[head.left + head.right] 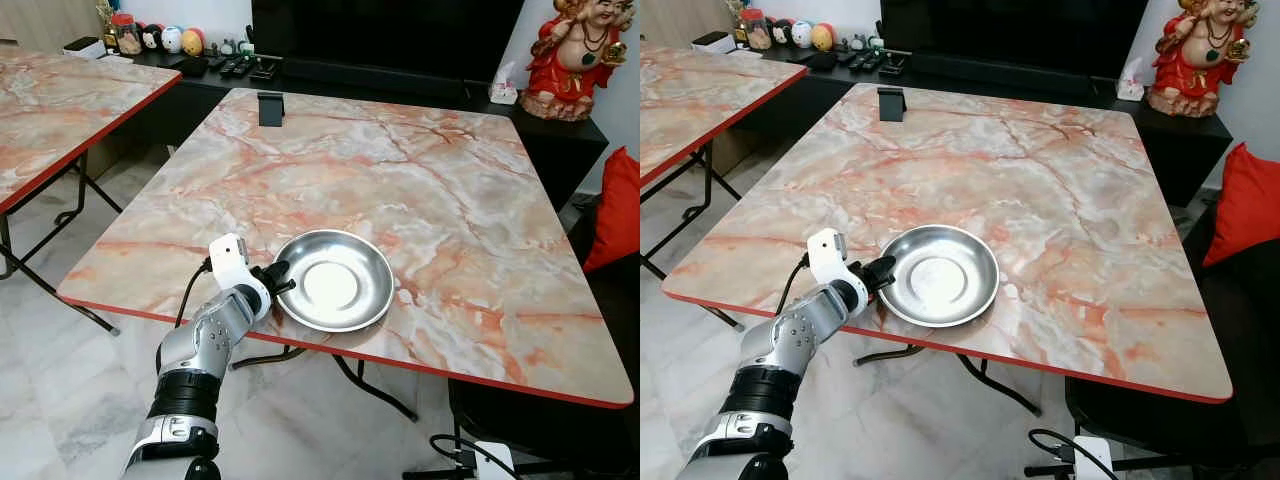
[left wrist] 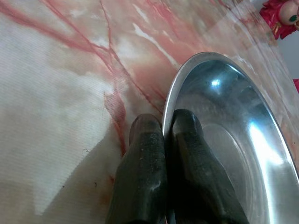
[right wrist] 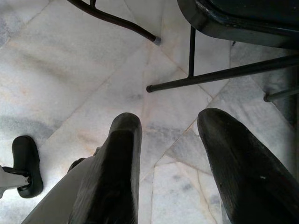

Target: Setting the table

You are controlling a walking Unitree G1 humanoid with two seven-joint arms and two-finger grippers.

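1. Left eye view: the plate (image 1: pixel 334 280), a shiny steel one, lies on the table (image 1: pixel 400 180) close to the near red edge. The left gripper (image 1: pixel 283 277) meets its rim at about 9 o'clock, with the arm reaching up from below the table edge. Because the plate sits so near that edge, a pull towards the robot could tip it off onto the floor.

2. Right eye view: the same scene. A phone stand (image 1: pixel 891 103) stands well apart, at 12 o'clock on the far side of the table, so it is in no danger. The plate is the one piece set out so far.

3. Left wrist view: the two fingers (image 2: pixel 142 172) are nearly closed and pinch the thin rim, one inside the plate and one outside on the marble. The hold covers only a small part of smooth metal; I judge that the plate could swing or slip out if it is lifted from this one point.

4. Right wrist view: the right gripper (image 3: pixel 170 163) hangs idle over the floor (image 3: pixel 70 70), fingers spread wide and holding nothing, near a chair leg (image 3: pixel 205 80). Swinging it up carelessly might catch that frame.
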